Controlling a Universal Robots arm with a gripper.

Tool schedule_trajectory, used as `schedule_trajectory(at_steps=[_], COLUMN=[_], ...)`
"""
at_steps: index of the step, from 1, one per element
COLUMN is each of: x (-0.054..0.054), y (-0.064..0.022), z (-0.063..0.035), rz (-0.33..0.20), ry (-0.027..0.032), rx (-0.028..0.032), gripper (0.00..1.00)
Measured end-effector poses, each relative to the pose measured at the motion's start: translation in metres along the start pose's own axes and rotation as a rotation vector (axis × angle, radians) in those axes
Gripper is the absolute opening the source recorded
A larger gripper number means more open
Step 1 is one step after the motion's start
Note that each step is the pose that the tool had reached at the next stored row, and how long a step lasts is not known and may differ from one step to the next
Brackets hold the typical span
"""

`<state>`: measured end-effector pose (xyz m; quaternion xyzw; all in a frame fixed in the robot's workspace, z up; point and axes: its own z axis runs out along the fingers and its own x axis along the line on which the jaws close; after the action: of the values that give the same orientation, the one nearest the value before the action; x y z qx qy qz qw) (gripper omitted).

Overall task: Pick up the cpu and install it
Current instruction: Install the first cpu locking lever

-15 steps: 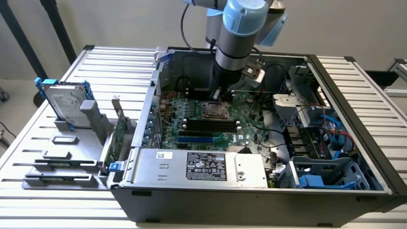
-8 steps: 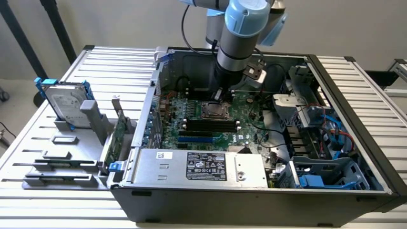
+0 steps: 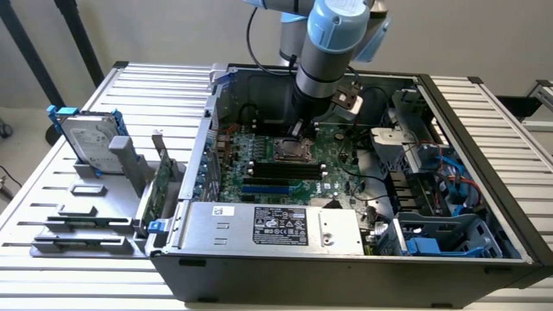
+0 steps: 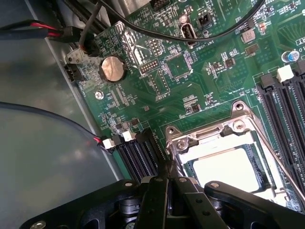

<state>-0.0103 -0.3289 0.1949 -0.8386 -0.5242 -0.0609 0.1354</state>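
The cpu point(image 4: 228, 169) lies flat in its socket point(image 4: 209, 138) on the green motherboard point(image 4: 190, 76), framed by the silver bracket. My pincer point(image 4: 167, 179) is pressed together and empty, poised just beside the socket's edge, inside the open computer case point(image 3: 484, 162).

The cpu point(image 4: 228, 168), a small flat square chip with a dull, pale silver top, lies level in the metal-framed socket of the green motherboard, toward the lower right of my wrist view. In the exterior view it sits just right of frame centre point(image 3: 292, 150), flat inside the open computer case, framed by bright steel.
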Motion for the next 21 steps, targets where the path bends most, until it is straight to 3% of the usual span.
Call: schedule_trajectory(at_steps=[4,8,10,13,21], x=[-0.0006,-0.0008,-0.0008,-0.0012,-0.0025], y=[0.0007,0.001,0.0011,0.0013,0.0019], z=[-0.0002,-0.0004,-0.0004,-0.0005,-0.0009], rz=[-0.001,-0.004,-0.004,-0.004,-0.001], ry=[0.0055,0.0154,0.0169,0.0175,0.0126], rx=[0.0066,0.0137,0.0155,0.0175,0.0275], gripper=[0.11,0.11,0.11,0.11,0.11])
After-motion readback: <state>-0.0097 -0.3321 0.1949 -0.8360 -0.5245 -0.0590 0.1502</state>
